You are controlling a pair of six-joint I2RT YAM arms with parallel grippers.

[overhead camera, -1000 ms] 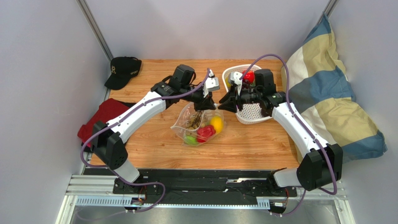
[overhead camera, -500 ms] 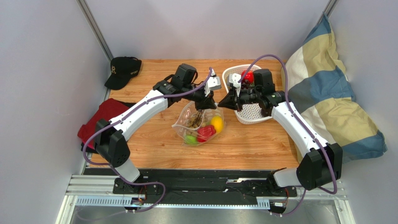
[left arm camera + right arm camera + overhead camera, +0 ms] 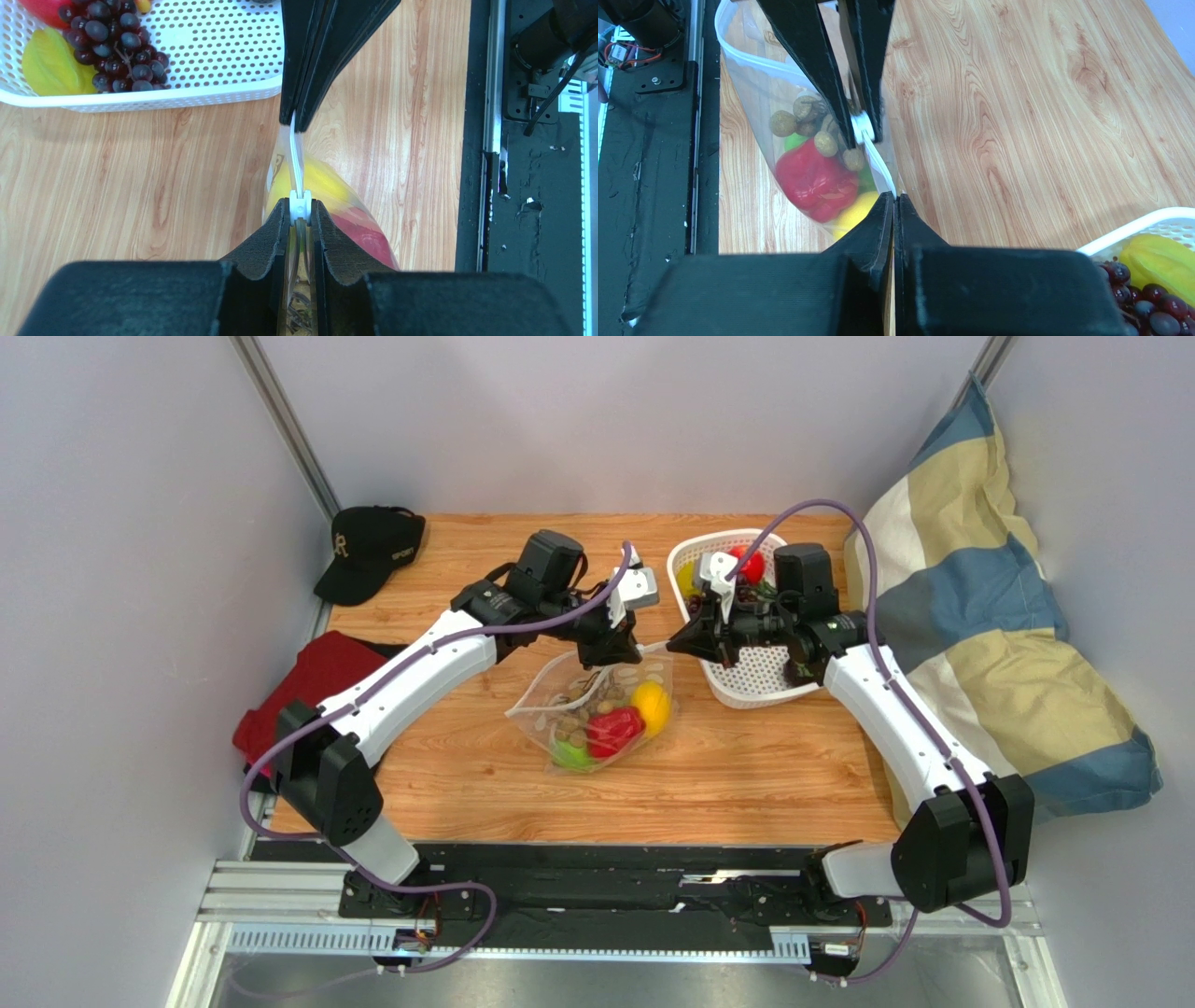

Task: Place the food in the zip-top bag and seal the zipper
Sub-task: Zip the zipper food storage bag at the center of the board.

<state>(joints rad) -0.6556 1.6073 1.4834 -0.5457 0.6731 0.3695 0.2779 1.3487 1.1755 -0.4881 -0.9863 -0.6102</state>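
The zip-top bag lies mid-table with a red pepper, a yellow lemon and green pieces inside. Its zipper is stretched taut between my two grippers. My left gripper is shut on the white slider of the zipper. My right gripper is shut on the bag's edge at the zipper's end, right of the left gripper. More food, dark grapes and a yellow piece, sits in the basket.
The white basket stands just behind and right of my right gripper. A black cap lies at the far left corner and a red cloth at the left edge. A striped pillow leans along the right side.
My right gripper has shut on the bag's edge and drawn slightly right, pulling the zipper straight. The left gripper has kept its hold on the slider.
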